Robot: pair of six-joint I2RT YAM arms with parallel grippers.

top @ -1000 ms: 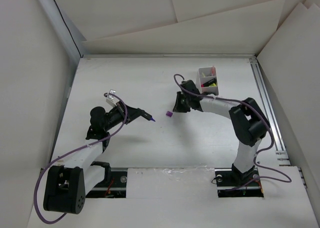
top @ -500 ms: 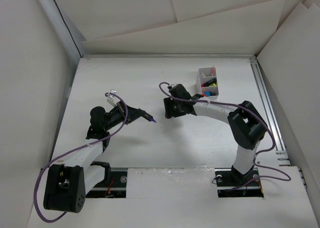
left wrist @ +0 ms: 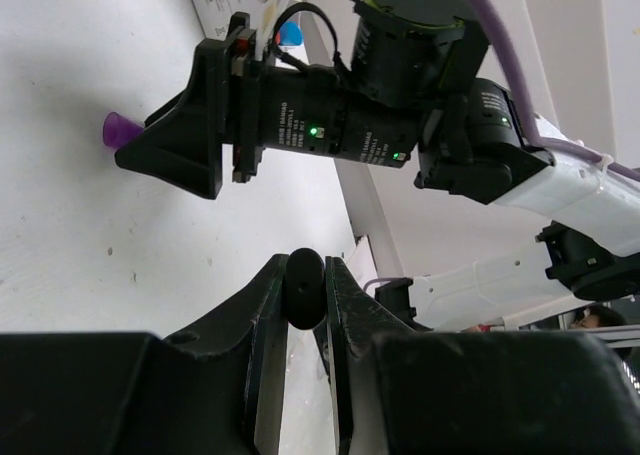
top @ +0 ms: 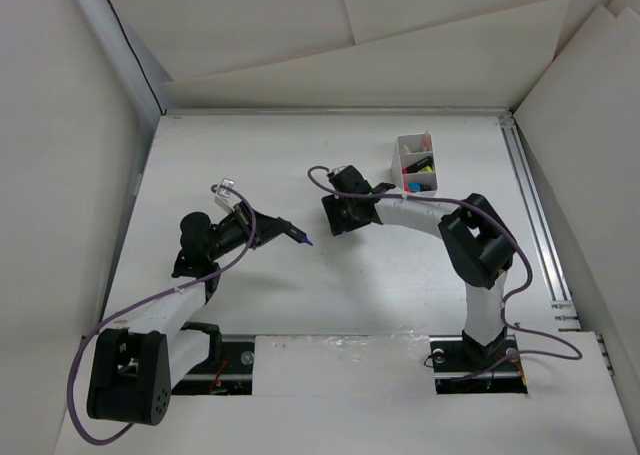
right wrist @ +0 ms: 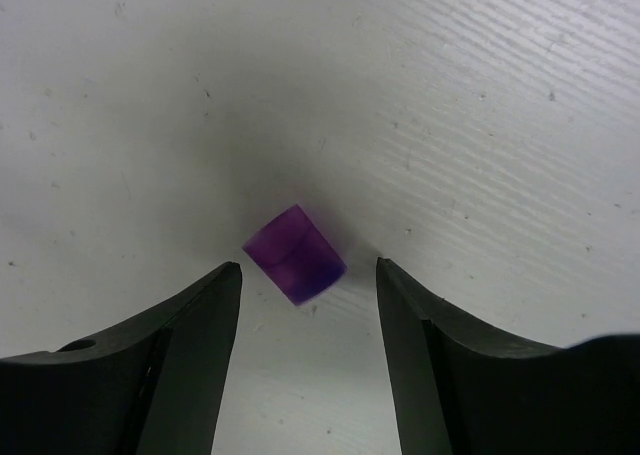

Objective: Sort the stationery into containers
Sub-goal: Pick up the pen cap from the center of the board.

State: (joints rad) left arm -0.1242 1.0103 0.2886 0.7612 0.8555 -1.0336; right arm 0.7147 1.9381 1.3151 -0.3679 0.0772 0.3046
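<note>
A white table (top: 250, 155) stood boxed in by pale panels: a left board (top: 60, 175), overlapping back boards (top: 400, 45) leaning across the far side, and a right board (top: 590, 125). A metal rail (top: 530, 205) ran along the table's right edge. The light was even and threw only soft shadows.

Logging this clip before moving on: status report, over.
Left gripper shut on purple pen, uncapped. Right gripper open, straddling purple cap on table, untouched. No obstruction seen.
</note>
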